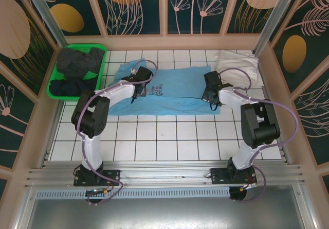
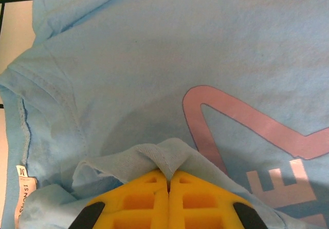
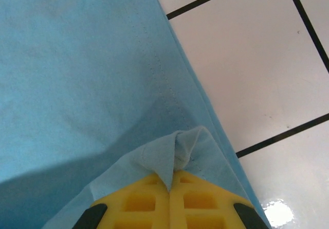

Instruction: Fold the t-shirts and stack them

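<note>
A sky-blue t-shirt (image 1: 172,92) with printed text lies spread across the tiled table. My left gripper (image 1: 138,81) is over its left part, shut on a pinched fold of the blue cloth (image 2: 164,159) beside a pink print (image 2: 241,126). My right gripper (image 1: 209,89) is at its right end, shut on a fold of the same shirt (image 3: 177,154) by the stitched hem. A white t-shirt (image 1: 235,64) lies folded at the back right. Dark t-shirts (image 1: 77,67) are heaped in the basket at the back left.
The green plastic basket (image 1: 54,87) stands against the left wall. Patterned walls close in the table on three sides. White tiles (image 1: 164,136) stretch between the blue shirt and the arm bases.
</note>
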`<act>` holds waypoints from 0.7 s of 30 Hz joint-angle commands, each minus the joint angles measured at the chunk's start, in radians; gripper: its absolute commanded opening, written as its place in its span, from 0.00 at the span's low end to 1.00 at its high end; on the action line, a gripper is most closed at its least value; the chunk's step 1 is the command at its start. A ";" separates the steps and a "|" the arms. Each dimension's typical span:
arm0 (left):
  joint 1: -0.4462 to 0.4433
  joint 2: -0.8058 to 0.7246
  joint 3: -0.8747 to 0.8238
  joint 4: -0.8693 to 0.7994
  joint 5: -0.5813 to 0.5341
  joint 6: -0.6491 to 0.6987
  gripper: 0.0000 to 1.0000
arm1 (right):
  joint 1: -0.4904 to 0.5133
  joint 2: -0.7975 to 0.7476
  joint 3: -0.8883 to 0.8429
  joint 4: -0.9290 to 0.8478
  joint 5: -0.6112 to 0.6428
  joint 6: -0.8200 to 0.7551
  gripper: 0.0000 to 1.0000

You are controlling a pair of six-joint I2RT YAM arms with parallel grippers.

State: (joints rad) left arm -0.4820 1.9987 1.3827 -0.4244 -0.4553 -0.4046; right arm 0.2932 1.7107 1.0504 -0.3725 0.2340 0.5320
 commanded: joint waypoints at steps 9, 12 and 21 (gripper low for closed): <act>0.016 -0.007 0.029 -0.047 -0.039 0.014 0.00 | -0.017 0.022 0.062 -0.029 0.008 -0.027 0.04; 0.016 -0.010 0.031 -0.040 -0.024 0.017 0.00 | -0.023 0.014 0.062 -0.008 -0.010 -0.039 0.06; 0.016 -0.142 -0.059 -0.053 -0.001 -0.002 0.00 | 0.008 -0.111 0.029 -0.076 -0.035 -0.031 0.05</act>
State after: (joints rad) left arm -0.4759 1.9770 1.3796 -0.4519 -0.4530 -0.3973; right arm 0.2832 1.7172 1.1042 -0.4053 0.2077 0.5034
